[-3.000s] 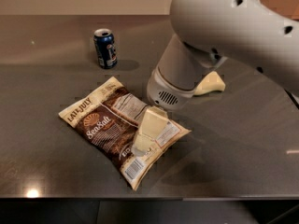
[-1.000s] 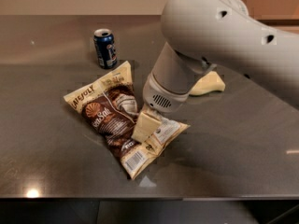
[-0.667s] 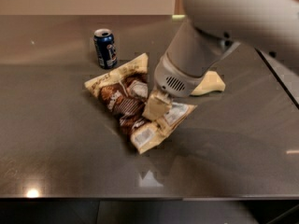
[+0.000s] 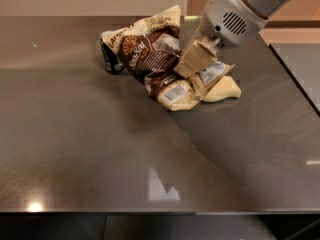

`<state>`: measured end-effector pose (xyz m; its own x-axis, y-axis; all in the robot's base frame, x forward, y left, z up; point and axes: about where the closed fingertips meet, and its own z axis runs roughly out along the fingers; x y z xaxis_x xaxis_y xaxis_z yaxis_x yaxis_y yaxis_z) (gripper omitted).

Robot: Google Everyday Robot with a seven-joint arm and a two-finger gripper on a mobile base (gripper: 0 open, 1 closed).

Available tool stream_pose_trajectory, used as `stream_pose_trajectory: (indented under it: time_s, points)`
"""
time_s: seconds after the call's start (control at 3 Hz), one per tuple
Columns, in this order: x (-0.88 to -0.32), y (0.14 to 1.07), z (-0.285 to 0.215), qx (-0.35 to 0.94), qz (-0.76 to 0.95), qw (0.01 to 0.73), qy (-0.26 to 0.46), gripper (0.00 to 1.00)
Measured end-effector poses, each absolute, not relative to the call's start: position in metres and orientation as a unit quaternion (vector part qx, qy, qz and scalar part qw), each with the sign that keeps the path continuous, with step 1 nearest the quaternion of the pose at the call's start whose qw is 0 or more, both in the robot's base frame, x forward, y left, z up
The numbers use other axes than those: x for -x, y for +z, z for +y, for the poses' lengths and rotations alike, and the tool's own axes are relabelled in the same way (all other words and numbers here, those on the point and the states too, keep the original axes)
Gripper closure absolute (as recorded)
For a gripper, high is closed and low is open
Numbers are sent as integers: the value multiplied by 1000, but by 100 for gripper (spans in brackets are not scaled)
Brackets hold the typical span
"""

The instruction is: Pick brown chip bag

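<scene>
The dark glossy tabletop [image 4: 100,154] fills the view. The robot arm [image 4: 245,9] enters from the upper right and angles down to the left. Its claw [image 4: 196,63] is clamped on the right part of the brown chip bag [image 4: 150,59]. The bag is crumpled and tilted, with its barcode end lowest, near the centre top of the tabletop. A pale yellow sponge [image 4: 224,90] lies just beside the bag's lower right edge. A small blue soda can [image 4: 110,60] stands behind the bag's left side, partly hidden by it.
</scene>
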<state>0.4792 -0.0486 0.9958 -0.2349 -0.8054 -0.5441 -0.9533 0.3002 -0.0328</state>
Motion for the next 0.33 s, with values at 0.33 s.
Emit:
stream_pose_trajectory:
  time_s: [0.33]
  points:
    - [-479,996,-49,571,770,238,155,100]
